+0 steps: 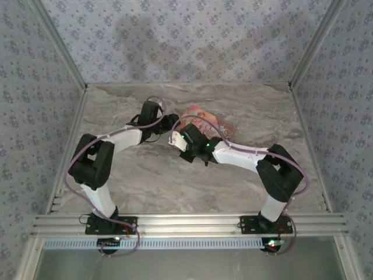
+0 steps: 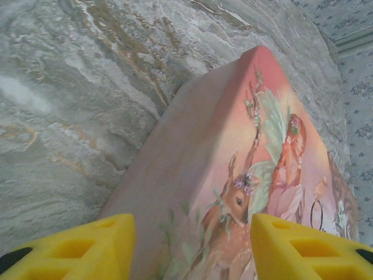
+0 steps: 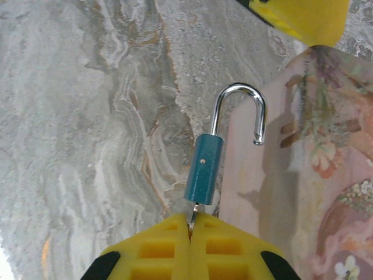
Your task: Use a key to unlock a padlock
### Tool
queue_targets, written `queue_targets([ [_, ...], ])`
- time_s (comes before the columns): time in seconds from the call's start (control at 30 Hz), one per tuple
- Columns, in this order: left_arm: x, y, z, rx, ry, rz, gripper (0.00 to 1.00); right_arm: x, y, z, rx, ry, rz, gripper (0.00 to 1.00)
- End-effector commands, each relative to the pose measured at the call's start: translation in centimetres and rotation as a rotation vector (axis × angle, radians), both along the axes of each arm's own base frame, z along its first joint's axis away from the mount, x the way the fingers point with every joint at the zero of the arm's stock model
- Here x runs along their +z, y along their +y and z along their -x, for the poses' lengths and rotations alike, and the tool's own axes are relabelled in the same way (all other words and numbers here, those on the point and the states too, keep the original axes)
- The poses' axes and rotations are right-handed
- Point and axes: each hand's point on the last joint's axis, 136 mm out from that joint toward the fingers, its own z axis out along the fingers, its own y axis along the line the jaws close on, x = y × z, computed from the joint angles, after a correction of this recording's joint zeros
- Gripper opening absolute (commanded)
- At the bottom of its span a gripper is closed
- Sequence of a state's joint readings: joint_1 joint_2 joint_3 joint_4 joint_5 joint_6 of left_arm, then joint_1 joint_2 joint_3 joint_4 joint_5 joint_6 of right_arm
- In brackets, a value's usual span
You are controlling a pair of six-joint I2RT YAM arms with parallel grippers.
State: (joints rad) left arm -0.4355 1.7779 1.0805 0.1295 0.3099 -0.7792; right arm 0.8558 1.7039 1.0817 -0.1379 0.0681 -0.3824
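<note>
Unlock step looks about done: right gripper (image 3: pixel 189 226) jaws shut on key (image 3: pixel 194 212) in padlock (image 3: pixel 204 174), shackle (image 3: pixel 239 93) seemingly sprung; left gripper (image 2: pixel 189 233) jaws half-open astride box (image 2: pixel 233 146); next, lower it gently.

Soft, even light came from the near side. Two faint arm shadows fell on the back wall (image 1: pixel 145 35). The padlock (image 3: pixel 204 175) glinted; the left fingers (image 2: pixel 76 251) looked slightly blurred.

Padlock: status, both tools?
Right tool shut on key. Padlock hanging from key, shackle open. Left tool open above pink box. Box close beside shackle.
</note>
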Motion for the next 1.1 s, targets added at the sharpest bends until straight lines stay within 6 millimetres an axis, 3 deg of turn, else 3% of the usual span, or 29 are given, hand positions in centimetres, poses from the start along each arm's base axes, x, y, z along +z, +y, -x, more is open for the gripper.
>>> queue_targets([
  [0.0,3.6,1.8,-0.1,0.038,-0.076,0.026,0.56,2.4,-0.4,1.3,-0.005,-0.039,-0.036,0.00],
  [0.2,5.6,4.6,2.2,0.075,-0.126,-0.046,0.58,4.8,-1.6,3.9,-0.025,-0.040,-0.100,0.00],
  [0.43,5.9,7.4,5.8,0.137,-0.133,-0.078,0.60,4.5,-1.0,6.7,-0.008,0.029,-0.140,0.00],
  [0.63,4.5,9.5,8.8,0.210,-0.123,-0.069,0.62,2.6,2.0,8.5,0.024,0.123,-0.221,0.00],
  [0.8,3.4,11.3,11.0,0.251,-0.092,-0.103,0.62,-0.3,5.2,10.1,0.067,0.222,-0.232,0.00],
  [1.07,3.5,13.2,12.6,0.302,-0.105,-0.134,0.62,-3.4,8.5,10.7,0.083,0.325,-0.238,0.00],
])
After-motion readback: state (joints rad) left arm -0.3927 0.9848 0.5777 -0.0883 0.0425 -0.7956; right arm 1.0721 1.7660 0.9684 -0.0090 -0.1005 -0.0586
